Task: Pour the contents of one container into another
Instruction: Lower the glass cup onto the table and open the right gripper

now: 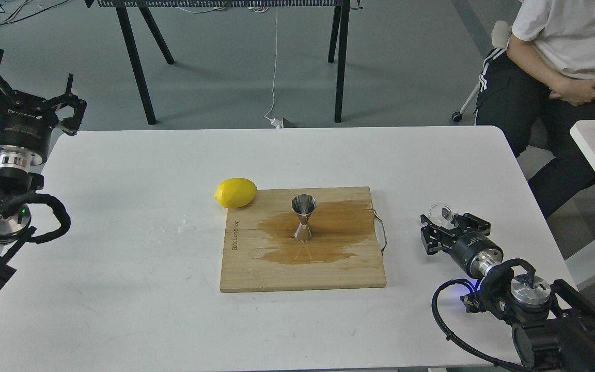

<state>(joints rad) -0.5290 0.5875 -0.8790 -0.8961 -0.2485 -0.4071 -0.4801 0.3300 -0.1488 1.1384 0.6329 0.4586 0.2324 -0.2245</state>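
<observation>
Right claw point(439, 227) grips clear cup point(440, 212) (jigger point(303, 217) well apart).

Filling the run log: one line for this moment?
right gripper: at clear cup | jigger: upright on wet board | left gripper: open, idle

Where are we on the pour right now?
Done: the right gripper is closed around the clear cup. In hand: the cup sits well right of the cutting board, not yet over the jigger. A wet stain surrounds the jigger. Left: carry over and tip. Left gripper hangs open, idle.
</observation>
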